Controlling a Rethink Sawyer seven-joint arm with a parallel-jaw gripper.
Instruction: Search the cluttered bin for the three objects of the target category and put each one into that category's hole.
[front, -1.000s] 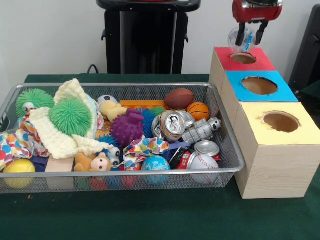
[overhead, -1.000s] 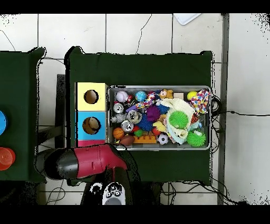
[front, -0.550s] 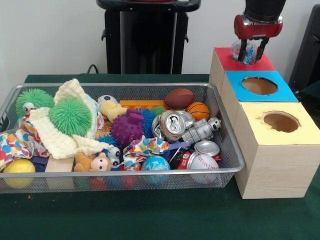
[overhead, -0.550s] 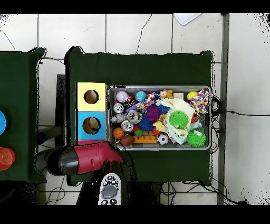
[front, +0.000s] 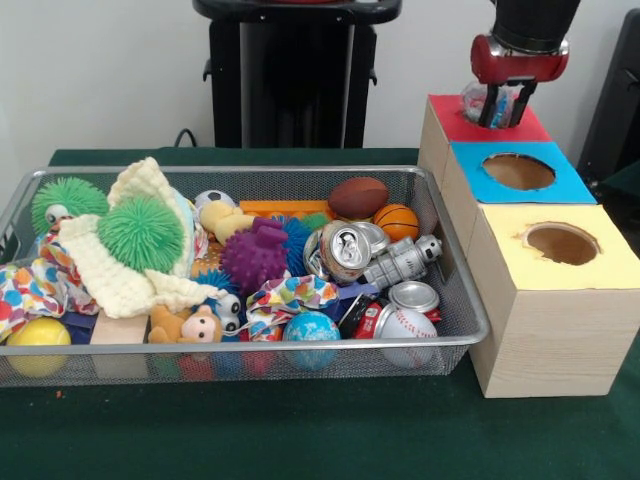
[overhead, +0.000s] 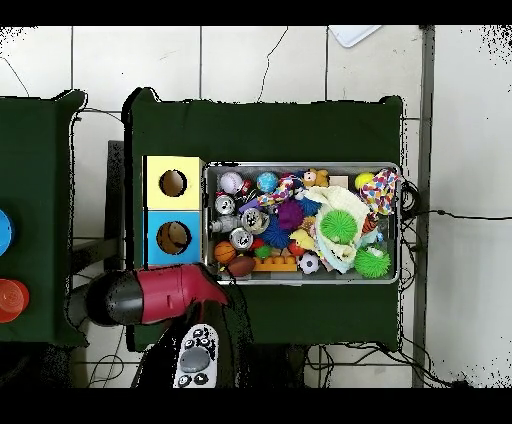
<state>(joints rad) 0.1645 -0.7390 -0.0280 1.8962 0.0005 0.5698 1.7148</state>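
Now | your gripper sits low over the red box top | fingers parted around a clear ball | wire bin full, well apart.

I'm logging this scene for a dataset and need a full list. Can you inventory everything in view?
Wire bin: one, silver mesh, on the green table.
Sorting boxes: three in a row right of the bin, red top, blue top, yellow top, each with a hole.
Spiky balls: several, two green at the left, purple and blue in the middle.
Sports balls: football, basketball, baseball, soccer ball.
Globe ball: one, blue, front edge.
Yellow ball: one, front left corner.
Cans: several, silver, right half.
Toy robot: one, grey.
Plush monkey: one, brown, front.
Clear ball: one, at the red box's hole.
Gripper: one, red and black, around the clear ball.
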